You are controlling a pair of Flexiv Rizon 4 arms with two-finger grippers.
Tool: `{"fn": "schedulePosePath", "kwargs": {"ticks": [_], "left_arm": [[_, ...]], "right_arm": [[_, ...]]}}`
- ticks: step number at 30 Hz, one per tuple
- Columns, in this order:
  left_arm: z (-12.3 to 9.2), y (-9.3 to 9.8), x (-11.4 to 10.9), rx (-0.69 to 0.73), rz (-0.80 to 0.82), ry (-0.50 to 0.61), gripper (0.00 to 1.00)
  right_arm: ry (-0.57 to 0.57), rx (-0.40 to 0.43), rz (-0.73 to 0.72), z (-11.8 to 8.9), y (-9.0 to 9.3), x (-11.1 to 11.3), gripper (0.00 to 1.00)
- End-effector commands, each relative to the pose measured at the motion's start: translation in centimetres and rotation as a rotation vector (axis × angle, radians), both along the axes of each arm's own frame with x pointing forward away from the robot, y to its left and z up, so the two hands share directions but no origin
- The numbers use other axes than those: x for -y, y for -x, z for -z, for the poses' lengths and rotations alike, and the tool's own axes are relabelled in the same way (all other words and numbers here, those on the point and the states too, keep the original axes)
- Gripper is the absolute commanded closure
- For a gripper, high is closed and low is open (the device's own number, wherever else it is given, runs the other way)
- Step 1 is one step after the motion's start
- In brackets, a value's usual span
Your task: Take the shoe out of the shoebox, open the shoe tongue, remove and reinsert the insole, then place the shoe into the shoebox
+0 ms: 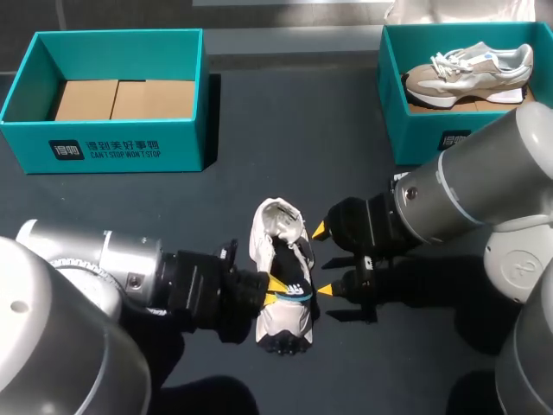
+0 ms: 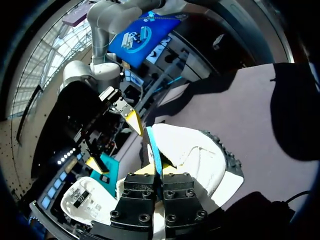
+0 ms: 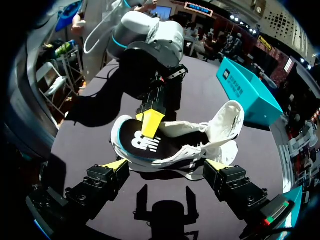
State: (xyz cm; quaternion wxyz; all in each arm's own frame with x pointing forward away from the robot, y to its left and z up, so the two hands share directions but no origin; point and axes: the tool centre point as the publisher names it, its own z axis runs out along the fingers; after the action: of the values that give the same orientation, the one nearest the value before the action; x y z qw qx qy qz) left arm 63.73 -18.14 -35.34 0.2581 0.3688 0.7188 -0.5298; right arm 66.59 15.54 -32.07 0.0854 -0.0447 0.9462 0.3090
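Left gripper [image 1: 275,290], head view: pinched shut on shoe [image 1: 281,251] near table's [image 1: 285,130] middle; right gripper [image 1: 321,259] spread wide just beside shoe. Left wrist: fingers [image 2: 175,192] nip shoe's [image 2: 195,150] thin rim. Right wrist: shoe [image 3: 170,145] upright between wide fingers [image 3: 116,166].

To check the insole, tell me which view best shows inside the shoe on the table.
The right wrist view: the shoe opens toward it, showing the dark insole. The head view sees the opening from above, less clearly. The left wrist view shows only the outside, pinched by the left gripper.
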Motion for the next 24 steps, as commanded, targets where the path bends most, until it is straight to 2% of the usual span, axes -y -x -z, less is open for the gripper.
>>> {"fn": "schedulePosePath", "kwargs": {"ticks": [1,4,11,12,13,14,16,20,24], "left_arm": [[1.1,-1.0,0.3,0.003,-0.015,-0.005,1.00],[1.2,-1.0,0.0,0.001,-0.022,-0.015,1.00],[0.0,-0.5,-1.3,0.005,-0.043,0.031,1.00],[-0.3,-0.4,-1.4,-0.003,-0.044,0.047,0.96],[-0.6,-0.2,-1.4,-0.002,-0.042,0.060,0.73],[-1.0,0.0,-1.4,0.006,-0.040,0.072,0.62],[-1.5,0.2,-1.4,0.005,-0.040,0.097,0.63],[-1.9,0.2,-1.2,0.012,-0.045,0.104,0.57],[-2.6,0.7,-1.1,0.020,-0.037,0.122,0.60]], "right_arm": [[-0.001,0.002,0.002,0.1,0.1,0.0,0.00],[-0.001,0.002,0.002,0.1,0.1,0.0,0.00],[-0.001,0.002,0.002,0.1,0.1,0.0,0.00],[-0.001,0.002,0.002,0.1,0.1,0.0,0.00],[-0.001,0.002,0.002,0.1,0.1,0.0,0.00],[-0.001,0.002,0.002,0.1,0.1,0.0,0.00],[-0.001,0.002,0.002,0.1,0.1,0.0,0.00],[-0.001,0.002,0.002,0.1,0.1,0.0,0.00],[-0.001,0.002,0.002,0.1,0.1,0.0,0.00]]}}
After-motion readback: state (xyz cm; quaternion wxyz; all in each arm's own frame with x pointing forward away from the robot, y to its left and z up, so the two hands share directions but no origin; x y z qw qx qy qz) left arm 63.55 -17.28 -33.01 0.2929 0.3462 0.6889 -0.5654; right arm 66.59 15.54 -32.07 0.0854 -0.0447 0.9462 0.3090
